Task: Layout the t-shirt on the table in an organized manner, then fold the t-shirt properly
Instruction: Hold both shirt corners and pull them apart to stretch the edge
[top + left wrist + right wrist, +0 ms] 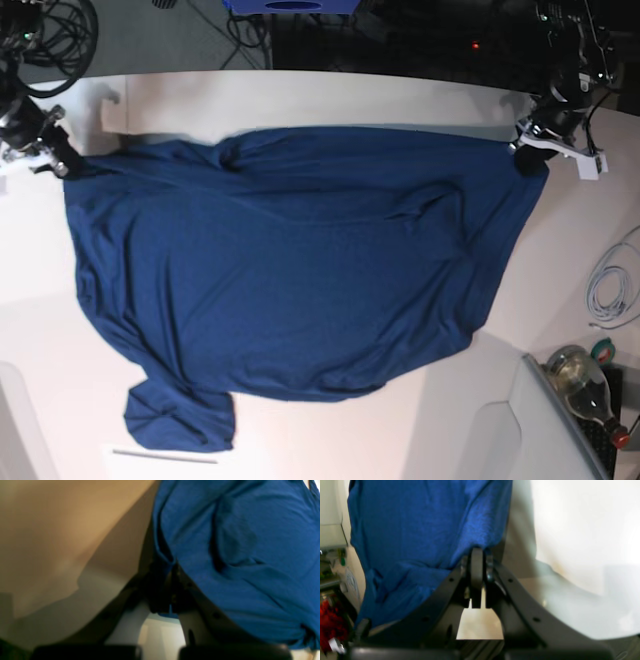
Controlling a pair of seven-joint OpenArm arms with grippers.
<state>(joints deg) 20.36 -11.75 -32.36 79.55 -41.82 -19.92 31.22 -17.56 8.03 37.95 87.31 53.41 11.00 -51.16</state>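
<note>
Holding the t-shirt (300, 270) stretched between both claws, low over the table (300, 100). Base view: the garment lies as one wide sheet spanning nearly the whole tabletop, its top edge drawn taut from one claw to the other.

Right gripper (62, 160): at the base view's left, clenched on the upper corner of the cloth. Right wrist view confirms it: the jaws of the right gripper (477, 555) are pressed together, with a fold of blue fabric entering them from above and to the claw's left. The cloth falls away to that side; bare white table (582, 530) lies to the claw's right.

Left gripper (528, 155): at the base view's right, also clamped on the opposite upper corner. Left wrist view is blurred, but the jaws of the left gripper (172, 580) sit together with the t-shirt (237, 555) bunched into them and draping off to the claw's right. A sliver of blue shows below the pinch point.

Fabric state: shallow diagonal creases across the middle. One sleeve (180, 418) hangs at the lower corner farthest from the claws, on the right gripper's side, lying on the table's near portion.
</note>
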